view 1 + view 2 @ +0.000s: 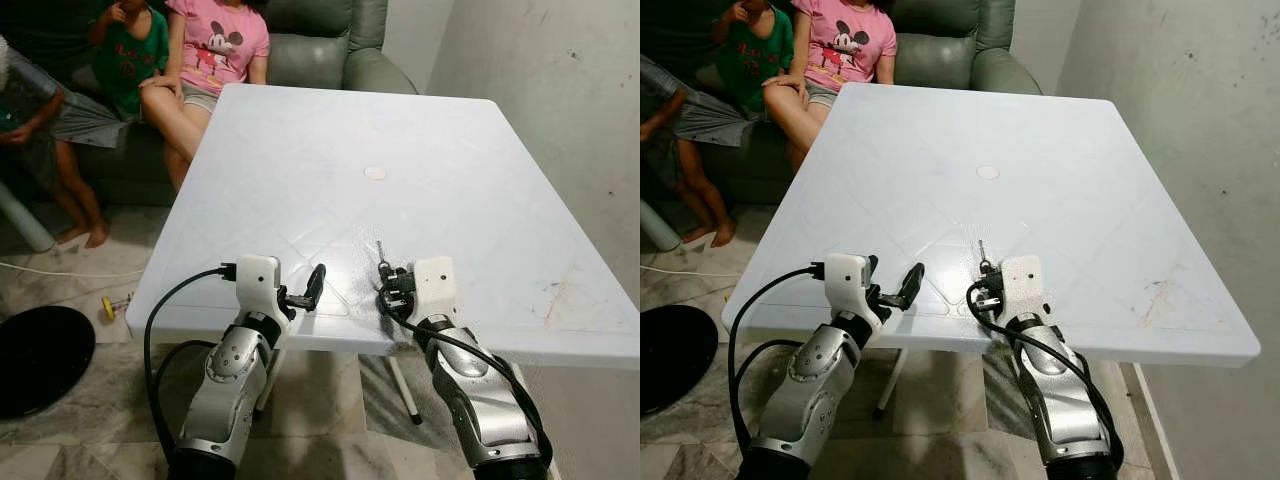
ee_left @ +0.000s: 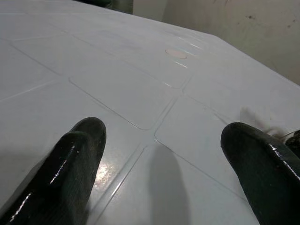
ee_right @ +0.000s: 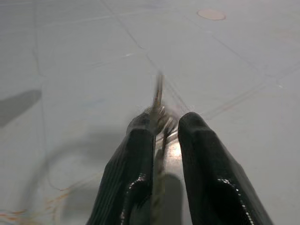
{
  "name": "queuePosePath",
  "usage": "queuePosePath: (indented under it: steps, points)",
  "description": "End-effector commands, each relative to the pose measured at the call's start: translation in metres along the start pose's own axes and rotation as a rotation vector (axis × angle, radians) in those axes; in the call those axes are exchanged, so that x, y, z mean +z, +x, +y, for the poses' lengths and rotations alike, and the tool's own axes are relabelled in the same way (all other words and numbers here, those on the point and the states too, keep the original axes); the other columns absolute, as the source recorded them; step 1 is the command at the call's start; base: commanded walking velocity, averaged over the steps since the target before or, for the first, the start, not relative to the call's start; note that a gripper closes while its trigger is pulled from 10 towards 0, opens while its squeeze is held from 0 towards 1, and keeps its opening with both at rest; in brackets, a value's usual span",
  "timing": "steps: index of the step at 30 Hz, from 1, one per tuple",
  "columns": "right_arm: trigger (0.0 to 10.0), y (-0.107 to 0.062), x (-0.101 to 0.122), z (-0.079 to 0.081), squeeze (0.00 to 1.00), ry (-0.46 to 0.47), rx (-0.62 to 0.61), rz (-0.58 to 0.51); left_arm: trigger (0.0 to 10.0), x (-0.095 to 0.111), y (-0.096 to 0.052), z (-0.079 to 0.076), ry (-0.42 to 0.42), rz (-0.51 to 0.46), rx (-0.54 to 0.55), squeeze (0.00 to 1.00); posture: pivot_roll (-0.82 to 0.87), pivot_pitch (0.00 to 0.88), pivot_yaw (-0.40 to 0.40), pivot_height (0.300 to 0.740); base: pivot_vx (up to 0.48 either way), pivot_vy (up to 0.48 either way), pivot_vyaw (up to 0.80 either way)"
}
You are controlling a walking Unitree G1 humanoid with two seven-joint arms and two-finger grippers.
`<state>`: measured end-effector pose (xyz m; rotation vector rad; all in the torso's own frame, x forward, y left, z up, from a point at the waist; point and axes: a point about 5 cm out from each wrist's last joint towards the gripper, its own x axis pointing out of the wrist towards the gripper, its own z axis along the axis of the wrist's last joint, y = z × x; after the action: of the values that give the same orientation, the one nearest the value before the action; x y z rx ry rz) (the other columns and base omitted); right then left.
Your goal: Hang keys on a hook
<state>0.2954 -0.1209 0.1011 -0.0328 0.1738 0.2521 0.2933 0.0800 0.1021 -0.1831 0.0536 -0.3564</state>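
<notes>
Honestly, my main worry is the grip on the keys (image 3: 158, 112). My right gripper (image 1: 390, 285) sits low over the near edge of the white desk (image 1: 1060, 140), and its jaws are closed narrow around the keys, with one thin key blade poking out past the fingertips (image 3: 140, 126) toward the middle of the desk. In the right wrist view the metal looks pinched only at the very tips and is a bit blurred, so I can't tell how much of the ring is really inside. If I lift quickly, I'd expect the bunch to swing or slip out and drop back onto the desk, or off the near edge onto the floor.

My left gripper (image 1: 305, 290) hovers just beside it, also at the near edge, jaws spread wide and holding nothing. If I bring the right arm across, the two could bump.

Farther out there's a small round cap (image 1: 375, 173) in the middle of the desk, well apart from both arms. Beyond the far left corner, people (image 1: 215, 50) sit on a green sofa (image 1: 330, 40), close to the desk. I don't see a hook anywhere here, so I'll probably have to turn or walk while carrying the keys, and any jolt then could shake them loose.
</notes>
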Motion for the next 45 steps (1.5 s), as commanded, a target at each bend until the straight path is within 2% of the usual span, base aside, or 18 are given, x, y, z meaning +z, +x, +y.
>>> queuePosePath:
  steps: [1,8,9,10,13,15,22,24,27,29,30,35,39,40,42,45]
  points:
    - [10.0,-0.001,-0.002,0.000,1.00,-0.023,0.010,0.007,10.0,0.001,0.003,-0.011,-0.027,-0.009,-0.016,0.00,0.02,0.061,-0.074,0.732,0.000,0.000,0.00]
    - [10.0,-0.004,-0.007,0.001,1.00,-0.056,0.040,0.037,10.0,0.002,0.002,-0.010,-0.032,-0.013,-0.012,0.00,0.02,0.068,-0.077,0.732,0.000,0.000,0.00]
    - [10.0,-0.003,-0.006,0.001,0.45,-0.056,0.040,0.036,10.0,0.002,0.003,-0.010,-0.032,-0.013,-0.011,0.00,0.02,0.068,-0.077,0.732,0.000,0.000,0.00]
    - [10.0,-0.003,-0.006,0.002,0.00,-0.051,0.045,0.036,10.0,0.002,0.003,-0.010,-0.032,-0.012,-0.010,0.00,0.02,0.068,-0.077,0.732,0.000,0.000,0.00]
    - [10.0,-0.001,-0.002,0.003,0.00,-0.063,0.040,-0.007,10.0,0.002,0.003,-0.010,-0.033,-0.012,-0.009,0.00,0.02,0.072,-0.077,0.732,0.000,0.000,0.00]
    - [10.0,0.001,-0.001,0.004,0.00,-0.006,0.032,0.006,10.0,0.002,0.002,-0.010,-0.034,-0.012,-0.009,0.00,0.02,0.076,-0.078,0.732,0.000,0.000,0.00]
    - [10.0,0.008,0.006,0.005,0.00,0.005,-0.009,-0.018,10.0,0.002,0.002,-0.010,-0.036,-0.013,-0.006,0.00,0.02,0.078,-0.079,0.732,0.000,0.000,0.00]
    - [10.0,0.011,0.006,0.007,0.00,0.003,-0.022,0.003,10.0,0.002,0.002,-0.010,-0.037,-0.013,-0.005,0.00,0.03,0.079,-0.079,0.732,0.000,0.000,0.00]
    - [10.0,0.013,0.005,0.009,0.00,-0.046,-0.043,0.018,10.0,0.003,0.002,-0.010,-0.037,-0.015,-0.003,0.00,0.03,0.079,-0.081,0.732,0.000,0.000,0.00]
    - [10.0,0.013,0.003,0.010,0.00,0.030,-0.024,0.017,10.0,0.004,0.002,-0.010,-0.037,-0.017,-0.001,0.00,0.03,0.079,-0.083,0.732,0.000,0.000,0.00]
    - [10.0,0.012,0.003,0.009,1.00,0.075,-0.023,0.010,10.0,0.004,0.002,-0.009,-0.036,-0.020,0.001,0.00,0.03,0.079,-0.083,0.732,0.000,0.000,0.00]
    - [10.0,0.004,0.011,0.005,1.00,0.091,0.037,-0.097,10.0,0.015,0.000,-0.004,-0.055,-0.081,0.030,0.00,0.03,0.078,-0.082,0.732,0.000,0.000,0.00]
    - [10.0,-0.014,0.030,0.007,1.00,0.126,0.195,-0.327,10.0,0.025,-0.003,0.004,-0.054,-0.138,0.044,0.00,0.02,0.073,-0.080,0.732,0.000,0.000,0.00]
    - [10.0,-0.014,0.030,0.007,1.00,0.126,0.195,-0.327,10.0,0.025,-0.003,0.004,-0.054,-0.138,0.044,0.00,0.02,0.073,-0.080,0.732,0.000,0.000,0.00]
    - [10.0,-0.019,0.028,-0.006,1.00,0.155,0.119,-0.349,10.0,0.026,-0.009,0.010,-0.040,-0.156,0.040,0.00,0.02,0.071,-0.076,0.732,0.000,0.000,0.00]
    - [10.0,-0.026,0.025,-0.011,1.00,0.156,0.123,-0.383,10.0,0.022,-0.013,0.013,-0.021,-0.144,0.035,0.00,0.02,0.068,-0.071,0.732,0.000,0.000,0.00]
